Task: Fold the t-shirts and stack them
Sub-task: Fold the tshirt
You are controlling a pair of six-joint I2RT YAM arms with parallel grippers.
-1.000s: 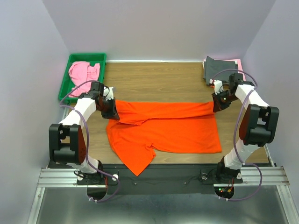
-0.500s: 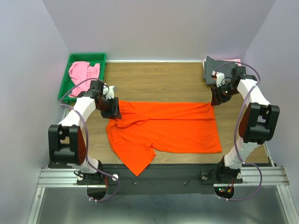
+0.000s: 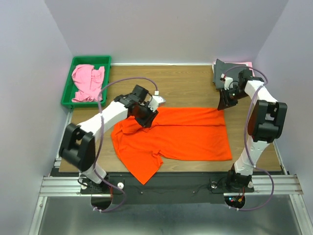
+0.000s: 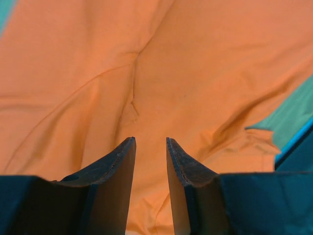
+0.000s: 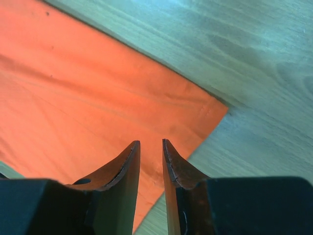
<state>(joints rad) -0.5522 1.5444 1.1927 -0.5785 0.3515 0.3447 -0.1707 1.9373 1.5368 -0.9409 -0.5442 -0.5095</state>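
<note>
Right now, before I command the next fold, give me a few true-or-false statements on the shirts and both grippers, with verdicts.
1. The orange shirt lies on the table. True.
2. The left gripper grips the orange shirt. False: it is open and empty, over the cloth.
3. The pink shirt is in the tray. True.
4. The grey shirt is in the tray. False: it lies at the table's far right corner.
5. The right gripper is open. True.
</note>
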